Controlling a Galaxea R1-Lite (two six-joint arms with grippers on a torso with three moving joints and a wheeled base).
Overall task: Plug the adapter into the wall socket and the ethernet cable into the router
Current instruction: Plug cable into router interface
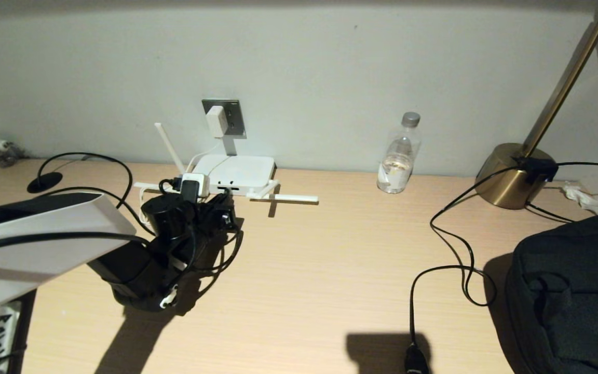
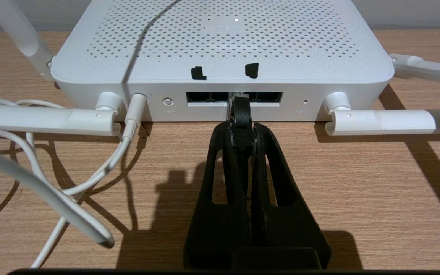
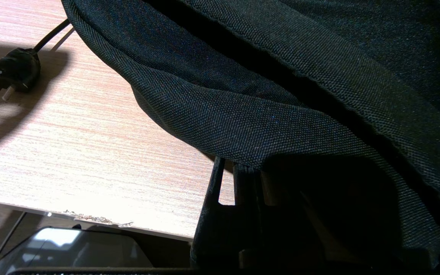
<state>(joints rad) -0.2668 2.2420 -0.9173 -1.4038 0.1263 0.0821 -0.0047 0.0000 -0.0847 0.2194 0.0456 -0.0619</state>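
The white adapter point(image 1: 216, 120) sits plugged into the grey wall socket point(image 1: 232, 117), and its thin white cord runs down to the router point(image 1: 236, 170) below. My left gripper point(image 2: 241, 130) is shut on the black boot of the ethernet cable point(image 2: 241, 114), low over the table at the router's point(image 2: 220, 46) front edge. The plug's tip is at the middle of the dark port row point(image 2: 204, 97); how deep it sits is hidden. The cable point(image 1: 96, 156) loops back to the left. My right gripper point(image 3: 239, 183) rests under a black bag.
Router antennas point(image 2: 392, 120) lie flat on the table to either side of my left gripper. A water bottle point(image 1: 398, 156) and a brass lamp base point(image 1: 512, 174) stand by the wall. The lamp's thin cord and plug point(image 3: 12, 74) trail beside the black bag point(image 1: 574, 291).
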